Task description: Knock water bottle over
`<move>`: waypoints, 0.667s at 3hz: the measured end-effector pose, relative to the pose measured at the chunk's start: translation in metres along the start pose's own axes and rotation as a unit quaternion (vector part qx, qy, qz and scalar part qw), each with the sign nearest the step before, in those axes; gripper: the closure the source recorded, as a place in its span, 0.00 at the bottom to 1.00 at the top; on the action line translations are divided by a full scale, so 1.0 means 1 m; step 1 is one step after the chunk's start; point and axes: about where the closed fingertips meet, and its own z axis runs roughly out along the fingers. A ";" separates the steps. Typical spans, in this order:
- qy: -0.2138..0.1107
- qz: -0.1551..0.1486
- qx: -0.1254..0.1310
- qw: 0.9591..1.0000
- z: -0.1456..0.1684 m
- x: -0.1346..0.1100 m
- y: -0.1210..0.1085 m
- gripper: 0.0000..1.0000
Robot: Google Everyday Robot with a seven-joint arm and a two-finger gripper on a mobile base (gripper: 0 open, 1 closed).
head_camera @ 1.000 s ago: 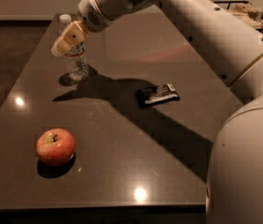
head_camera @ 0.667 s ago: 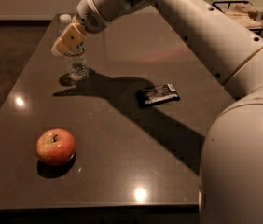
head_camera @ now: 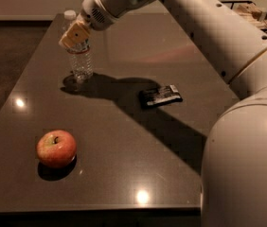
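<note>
Gripper [head_camera: 75,36] against upright water bottle [head_camera: 81,63] near its top, can't tell its grip state; apple [head_camera: 56,148] and black packet [head_camera: 160,95] on worktop [head_camera: 124,141].

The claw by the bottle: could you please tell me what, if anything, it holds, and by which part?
It cannot be told. The claw sits at the upper part of the upright water bottle; a grip is not visible.

One high camera, by the robot's body [head_camera: 247,174].
It looks down the table [head_camera: 124,145]; the gripper [head_camera: 74,36] is far off, by the water bottle [head_camera: 81,63].
</note>
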 end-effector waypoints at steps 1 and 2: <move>0.020 0.008 0.002 1.000 -0.033 0.000 0.000 0.88; 0.073 -0.008 0.005 0.997 -0.064 0.006 0.009 1.00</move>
